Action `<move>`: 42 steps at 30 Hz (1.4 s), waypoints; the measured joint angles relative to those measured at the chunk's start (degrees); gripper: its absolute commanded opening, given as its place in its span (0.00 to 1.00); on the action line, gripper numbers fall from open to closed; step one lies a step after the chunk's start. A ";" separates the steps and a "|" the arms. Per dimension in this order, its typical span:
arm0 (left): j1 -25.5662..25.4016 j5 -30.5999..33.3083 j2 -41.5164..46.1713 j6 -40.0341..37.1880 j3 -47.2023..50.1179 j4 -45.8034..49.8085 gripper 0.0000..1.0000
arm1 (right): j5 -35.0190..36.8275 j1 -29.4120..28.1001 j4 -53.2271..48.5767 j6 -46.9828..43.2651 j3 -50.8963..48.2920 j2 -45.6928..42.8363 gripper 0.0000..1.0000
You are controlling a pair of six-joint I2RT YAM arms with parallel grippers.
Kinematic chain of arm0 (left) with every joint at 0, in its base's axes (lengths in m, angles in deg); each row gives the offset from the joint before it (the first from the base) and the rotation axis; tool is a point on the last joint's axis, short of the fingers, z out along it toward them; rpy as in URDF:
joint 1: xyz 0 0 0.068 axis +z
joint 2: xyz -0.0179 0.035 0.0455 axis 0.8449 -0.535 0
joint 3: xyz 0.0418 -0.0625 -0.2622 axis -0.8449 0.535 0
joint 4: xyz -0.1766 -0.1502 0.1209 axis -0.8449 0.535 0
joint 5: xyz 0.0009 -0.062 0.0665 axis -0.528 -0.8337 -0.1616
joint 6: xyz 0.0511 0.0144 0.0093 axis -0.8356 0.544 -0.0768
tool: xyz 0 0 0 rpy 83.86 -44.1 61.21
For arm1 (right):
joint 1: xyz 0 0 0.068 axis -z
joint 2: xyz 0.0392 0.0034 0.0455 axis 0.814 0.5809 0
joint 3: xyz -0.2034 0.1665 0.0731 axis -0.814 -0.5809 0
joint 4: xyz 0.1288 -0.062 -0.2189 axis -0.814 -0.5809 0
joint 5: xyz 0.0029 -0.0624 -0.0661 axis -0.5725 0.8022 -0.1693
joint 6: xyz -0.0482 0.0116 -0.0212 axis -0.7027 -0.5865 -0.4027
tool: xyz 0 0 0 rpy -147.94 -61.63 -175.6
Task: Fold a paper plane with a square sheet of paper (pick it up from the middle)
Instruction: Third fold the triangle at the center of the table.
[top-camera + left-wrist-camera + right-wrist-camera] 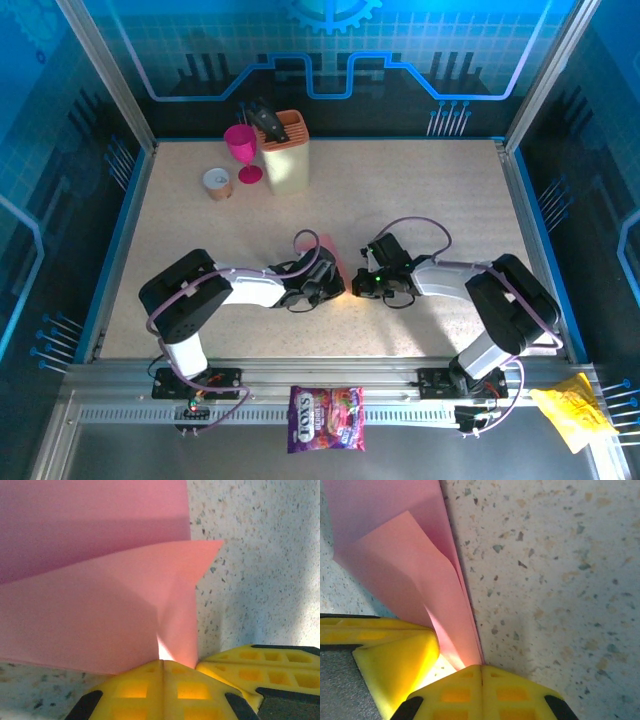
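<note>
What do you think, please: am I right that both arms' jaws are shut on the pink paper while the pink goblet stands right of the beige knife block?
Not quite: the top external view shows the pink goblet left of the beige knife block. The rest holds: the left gripper and right gripper are both shut on the pink paper.
</note>
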 measured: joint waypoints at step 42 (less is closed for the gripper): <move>25.83 -4.59 13.00 -8.72 14.14 0.11 0.00 | 0.28 -0.85 2.51 0.04 1.86 2.99 0.00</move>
